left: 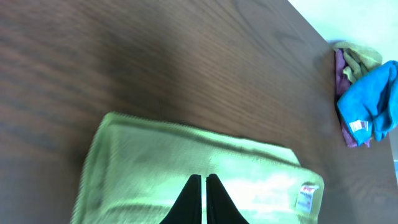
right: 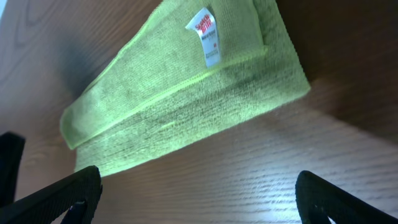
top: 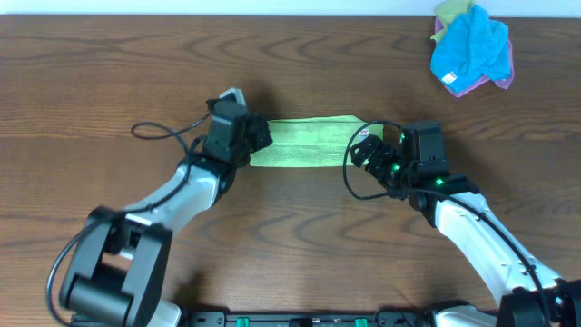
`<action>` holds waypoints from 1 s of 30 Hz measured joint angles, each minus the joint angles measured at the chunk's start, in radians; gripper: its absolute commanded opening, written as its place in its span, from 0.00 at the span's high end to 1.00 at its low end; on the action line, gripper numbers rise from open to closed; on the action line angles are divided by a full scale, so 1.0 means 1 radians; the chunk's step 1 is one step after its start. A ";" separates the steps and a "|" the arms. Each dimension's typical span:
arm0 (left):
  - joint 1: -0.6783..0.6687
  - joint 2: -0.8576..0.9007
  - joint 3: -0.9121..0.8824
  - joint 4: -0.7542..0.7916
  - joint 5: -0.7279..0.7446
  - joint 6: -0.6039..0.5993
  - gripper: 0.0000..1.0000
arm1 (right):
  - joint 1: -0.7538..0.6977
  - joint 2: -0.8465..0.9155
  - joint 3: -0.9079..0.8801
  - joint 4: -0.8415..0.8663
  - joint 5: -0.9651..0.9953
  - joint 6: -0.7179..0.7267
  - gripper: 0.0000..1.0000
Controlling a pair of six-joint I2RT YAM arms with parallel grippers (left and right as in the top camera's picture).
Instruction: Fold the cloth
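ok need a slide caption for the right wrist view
Right gripper open beside the folded lime-green cloth, white label facing up, on the dark wooden table.

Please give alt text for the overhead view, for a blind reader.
A lime-green cloth, folded into a narrow strip, lies on a wooden table between the left gripper, jaws shut, and the right gripper, jaws open. A pile of blue and purple cloths sits at the far right corner.

Cloth (top: 304,143) folded into strip (lying crosswise); left pincer (top: 261,137), right pincer (top: 360,151) at ends.
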 measured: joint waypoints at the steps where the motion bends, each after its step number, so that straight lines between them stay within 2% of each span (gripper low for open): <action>1: 0.000 0.018 0.022 -0.009 0.003 0.000 0.94 | 0.000 0.000 0.000 0.000 -0.005 0.013 0.01; 7: 0.000 0.126 0.171 -0.185 0.015 0.000 0.94 | 0.000 0.000 0.000 -0.012 -0.017 0.076 0.01; 13: 0.000 0.145 0.190 -0.314 0.017 0.027 0.94 | 0.000 0.000 0.000 -0.023 0.013 0.135 0.01; 19: 0.000 0.145 0.190 -0.352 -0.002 0.035 0.94 | 0.000 0.000 0.000 -0.023 0.032 0.156 0.01; 30: 0.000 0.222 0.191 -0.317 -0.021 0.035 0.94 | 0.000 0.009 0.000 -0.022 0.058 0.169 0.01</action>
